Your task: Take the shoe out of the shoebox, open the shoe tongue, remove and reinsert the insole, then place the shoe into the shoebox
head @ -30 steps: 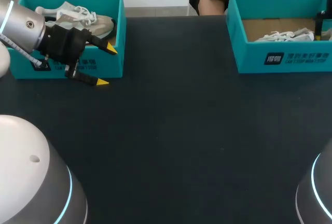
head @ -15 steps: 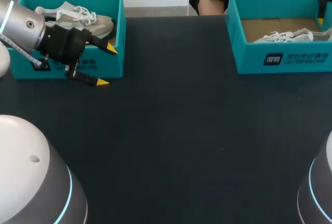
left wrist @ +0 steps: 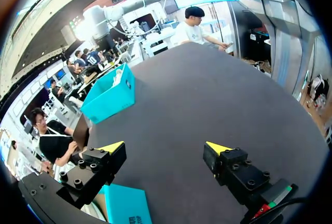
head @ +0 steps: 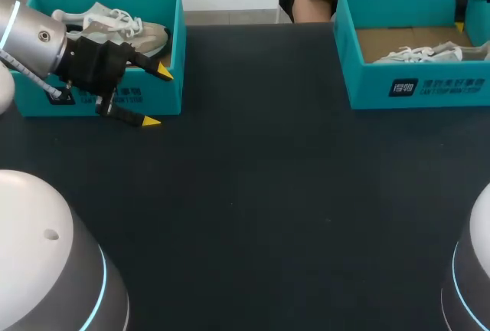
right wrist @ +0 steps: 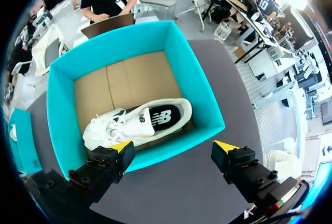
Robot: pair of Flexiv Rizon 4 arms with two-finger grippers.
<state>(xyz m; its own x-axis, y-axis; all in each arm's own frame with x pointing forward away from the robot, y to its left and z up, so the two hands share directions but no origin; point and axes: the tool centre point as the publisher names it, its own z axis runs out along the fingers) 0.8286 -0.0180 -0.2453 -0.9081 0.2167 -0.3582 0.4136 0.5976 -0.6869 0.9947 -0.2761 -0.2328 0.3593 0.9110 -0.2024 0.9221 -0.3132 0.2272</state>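
The desk (head: pixel 253 193) is a dark, flat surface with a teal shoebox at each far corner. In the right shoebox (right wrist: pixel 193 76), on a brown cardboard floor, lies the white shoe (right wrist: pixel 137 123), laces bunched at one end and the dark inside of its opening turned up toward the camera; it rests close to the box wall nearest the right hand (right wrist: pixel 174 146). That hand hangs above the box with its two yellow-tipped fingers spread wide and nothing between them, apart from the shoe. From the head view only a dark bit of it shows at that box's far right corner. The left shoebox (head: pixel 157 93) holds a grey-and-white shoe (head: pixel 115 26) that rises just above the rim. The left hand (head: pixel 158 97) sits at that box's near right corner, outside the wall, fingers wide apart and holding nothing; one tip is level with the rim, the other lower, just in front of the box's front face. Ahead of its fingers stretches bare desk, with the right shoebox well beyond.
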